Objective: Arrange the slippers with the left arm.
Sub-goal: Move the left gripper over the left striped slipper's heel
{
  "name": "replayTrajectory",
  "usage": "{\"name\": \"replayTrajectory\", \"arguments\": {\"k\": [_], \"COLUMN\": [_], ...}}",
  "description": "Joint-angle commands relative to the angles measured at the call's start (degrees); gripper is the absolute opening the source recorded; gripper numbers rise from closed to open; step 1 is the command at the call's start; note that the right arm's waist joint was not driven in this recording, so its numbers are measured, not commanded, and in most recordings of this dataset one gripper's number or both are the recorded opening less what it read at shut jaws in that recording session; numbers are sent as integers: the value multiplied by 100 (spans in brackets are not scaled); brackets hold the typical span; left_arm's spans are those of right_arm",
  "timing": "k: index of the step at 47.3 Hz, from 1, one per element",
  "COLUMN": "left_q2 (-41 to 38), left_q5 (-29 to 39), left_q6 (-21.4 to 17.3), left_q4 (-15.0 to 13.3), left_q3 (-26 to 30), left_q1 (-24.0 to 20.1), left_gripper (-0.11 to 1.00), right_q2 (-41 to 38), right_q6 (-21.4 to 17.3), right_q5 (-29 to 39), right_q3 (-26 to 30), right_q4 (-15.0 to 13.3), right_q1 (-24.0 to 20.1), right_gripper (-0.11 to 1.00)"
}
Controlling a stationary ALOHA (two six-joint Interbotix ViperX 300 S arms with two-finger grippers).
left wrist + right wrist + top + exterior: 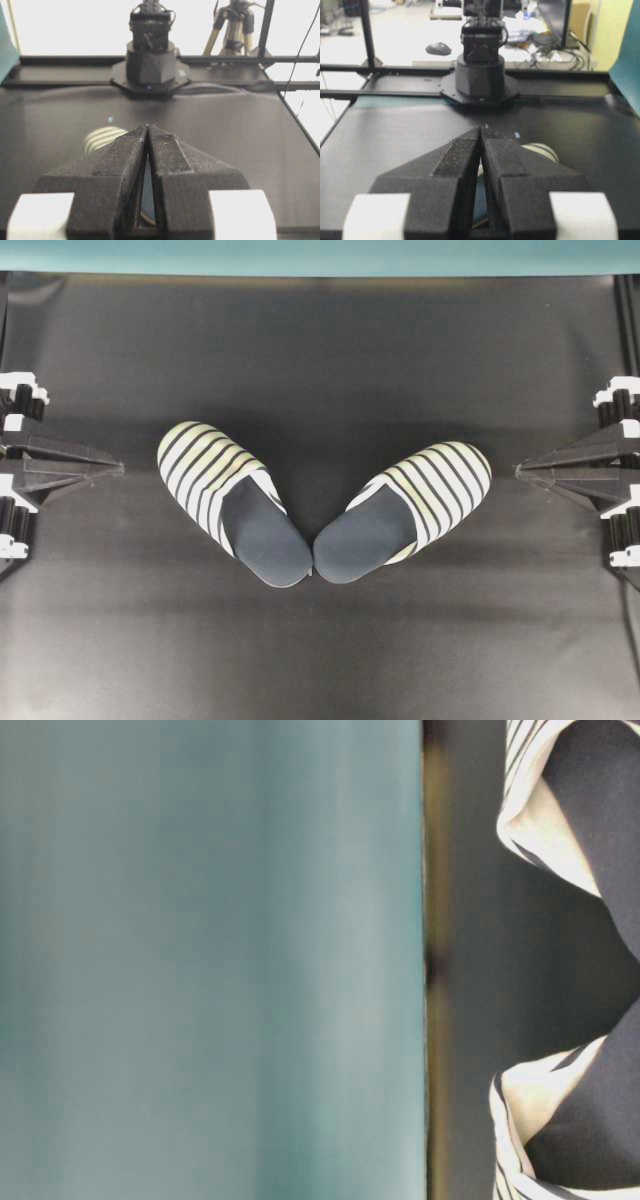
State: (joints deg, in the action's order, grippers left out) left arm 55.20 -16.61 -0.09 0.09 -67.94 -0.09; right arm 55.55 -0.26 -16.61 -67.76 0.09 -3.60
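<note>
Two striped slippers lie on the black table in a V, heels touching near the middle, toes pointing up and outward. The left slipper (232, 502) has its toe at upper left; the right slipper (404, 510) has its toe at upper right. Both show dark navy insoles. My left gripper (118, 469) is shut and empty at the left edge, well apart from the left slipper; its striped toe (102, 138) shows beyond the tips in the left wrist view. My right gripper (520, 471) is shut and empty at the right edge; a slipper toe (540, 150) shows past it in the right wrist view.
A teal backdrop (320, 255) runs along the table's far edge. The table-level view is turned sideways and shows the backdrop (210, 960) and parts of both slippers (570, 800). The opposite arm's base (150, 60) stands across the table in each wrist view.
</note>
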Motion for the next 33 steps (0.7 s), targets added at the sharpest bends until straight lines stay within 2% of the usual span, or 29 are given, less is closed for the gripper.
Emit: {"name": "replayTrajectory", "arguments": {"k": [1,4,8,14,26,33], "left_q2": [-246,-457,-809,-1503,-2944,-3524], "left_q5": [299,615,1028,1784,3709,4438], "left_q6": [149,264,431,686,1600,1986], "left_q4": [246,246,246,246,255,255], "left_q3": [466,686,1037,1626,2663,3129], "left_q1": [9,0,-97,-272,-580,-598], "left_gripper": [5,1,0,0,0,3], "right_q2": [-53,-9,26,35,53,70], "right_q6": [70,88,62,0,-18,-18], "right_q5": [-35,18,229,650,1213,1248], "right_q3": [53,44,53,53,35,-18], "right_q4": [9,9,9,9,18,18], "right_q1": [0,9,0,0,0,9], "right_gripper": [4,7,0,0,0,0]}}
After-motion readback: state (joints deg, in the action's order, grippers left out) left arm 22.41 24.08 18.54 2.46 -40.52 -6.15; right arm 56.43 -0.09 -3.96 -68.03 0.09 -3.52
